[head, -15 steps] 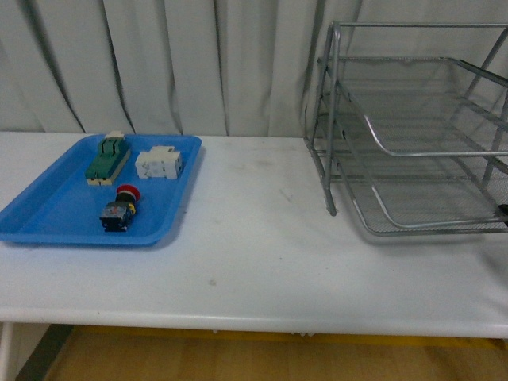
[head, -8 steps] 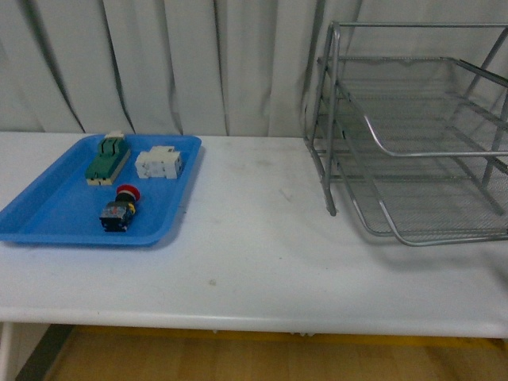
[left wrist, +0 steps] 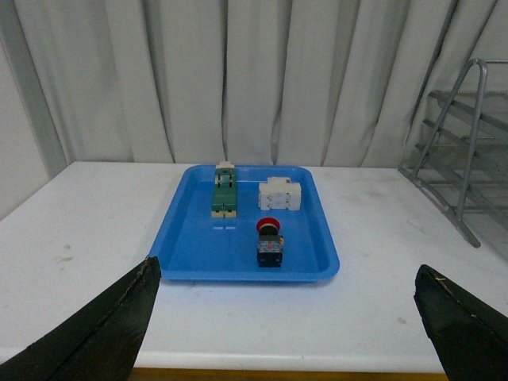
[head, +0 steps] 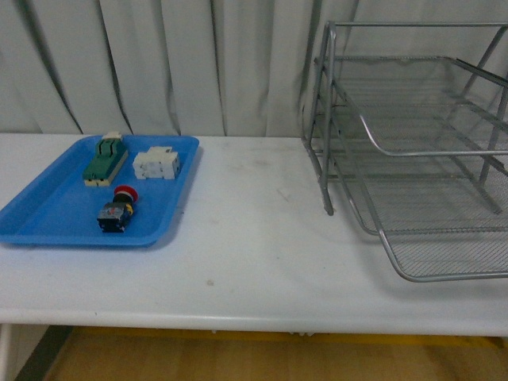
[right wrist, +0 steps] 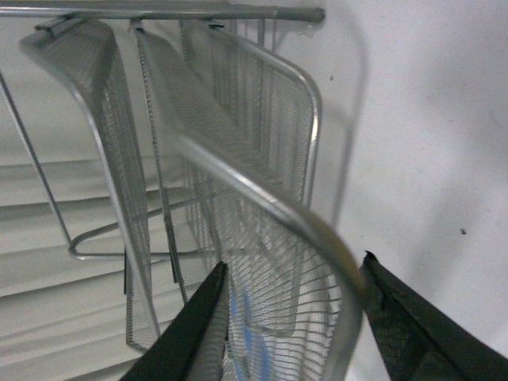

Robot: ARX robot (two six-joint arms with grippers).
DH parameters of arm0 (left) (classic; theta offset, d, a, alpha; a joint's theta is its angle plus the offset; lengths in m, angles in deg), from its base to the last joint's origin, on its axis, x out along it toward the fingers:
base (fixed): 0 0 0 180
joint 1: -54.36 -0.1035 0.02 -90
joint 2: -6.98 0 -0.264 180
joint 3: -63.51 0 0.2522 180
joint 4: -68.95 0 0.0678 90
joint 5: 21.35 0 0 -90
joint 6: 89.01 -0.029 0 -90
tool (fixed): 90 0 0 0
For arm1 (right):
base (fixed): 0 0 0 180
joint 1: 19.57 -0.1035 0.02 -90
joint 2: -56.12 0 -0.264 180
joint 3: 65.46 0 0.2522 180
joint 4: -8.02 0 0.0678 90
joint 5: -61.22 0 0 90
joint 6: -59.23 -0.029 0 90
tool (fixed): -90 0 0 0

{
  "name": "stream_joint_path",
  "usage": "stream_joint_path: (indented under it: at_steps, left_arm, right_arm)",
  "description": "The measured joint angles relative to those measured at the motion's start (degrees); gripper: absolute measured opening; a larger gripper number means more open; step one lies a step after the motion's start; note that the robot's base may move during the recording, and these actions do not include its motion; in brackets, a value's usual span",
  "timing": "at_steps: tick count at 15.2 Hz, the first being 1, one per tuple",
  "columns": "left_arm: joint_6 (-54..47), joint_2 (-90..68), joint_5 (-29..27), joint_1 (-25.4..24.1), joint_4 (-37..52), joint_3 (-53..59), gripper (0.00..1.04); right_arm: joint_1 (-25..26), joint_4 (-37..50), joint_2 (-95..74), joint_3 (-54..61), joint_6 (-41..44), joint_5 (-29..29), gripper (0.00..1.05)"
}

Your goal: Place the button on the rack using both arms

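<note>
The button (head: 117,211), a red cap on a dark body, lies on its side in the blue tray (head: 48,218) at the left; the left wrist view shows the button (left wrist: 271,243) too. My left gripper (left wrist: 286,274) is open, high over the table in front of the tray, well short of the button. The silver wire rack (head: 413,119) stands at the right, its bottom tier (head: 444,274) pulled out toward the table's front. My right gripper (right wrist: 292,274) is open, and that rack's (right wrist: 238,119) wire rim passes between its fingers. Neither arm shows in the front view.
A green-and-cream switch block (head: 105,159) and a white terminal block (head: 156,163) sit at the back of the blue tray. White table top (head: 254,238) stretches between tray and rack. A pale curtain (head: 159,63) hangs behind. The table's front edge (head: 254,325) is near.
The rack's bottom tier has slid out steadily toward the table's front. A dark part at the front view's right edge a second ago is gone. Button and tray have not moved.
</note>
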Motion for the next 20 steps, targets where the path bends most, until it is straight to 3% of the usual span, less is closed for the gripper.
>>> stream_joint_path:
  at_steps: [1,3,6,8,9,11,12,13,15,20]
  left_arm:
    - [0.00,0.00,-0.02,0.00,0.02,0.00,0.98]
    - [0.00,0.00,0.00,0.00,0.00,0.02,0.98]
    - [0.00,0.00,-0.02,0.00,0.02,0.02,0.98]
    - [0.00,0.00,0.00,0.00,0.00,0.02,0.98]
    - [0.00,0.00,-0.02,0.00,0.00,0.00,0.98]
    - [0.00,0.00,-0.02,0.00,0.02,0.02,0.98]
    - [0.00,0.00,-0.02,0.00,0.00,0.02,0.98]
    - [0.00,0.00,0.00,0.00,0.00,0.00,0.98]
    - [0.00,0.00,-0.02,0.00,0.00,0.00,0.98]
    - [0.00,0.00,-0.02,0.00,0.00,0.02,0.98]
  right_arm:
    - [-0.09,0.24,3.13,1.66,-0.13,-0.59,0.75]
    - [0.02,0.00,6.23,5.33,-0.61,-2.32,1.00]
    - [2.36,0.17,16.15,12.17,-0.13,-6.16,0.98]
    - [7.28,-0.02,24.04,16.17,0.00,-10.88,0.98]
    - [9.77,-11.50,36.44,17.14,9.18,-7.32,0.89]
    - [9.75,-31.23,64.76,18.51,40.02,-3.96,0.64]
    - [8.94,-44.15,78.88,18.58,57.72,-3.04,0.47]
    - [5.27,-52.37,89.77,20.26,69.33,0.90,0.31]
    - [-1.36,-57.07,97.83,22.56,75.23,7.13,0.05]
    - [-10.43,-61.46,105.00,25.05,77.46,16.44,0.02]
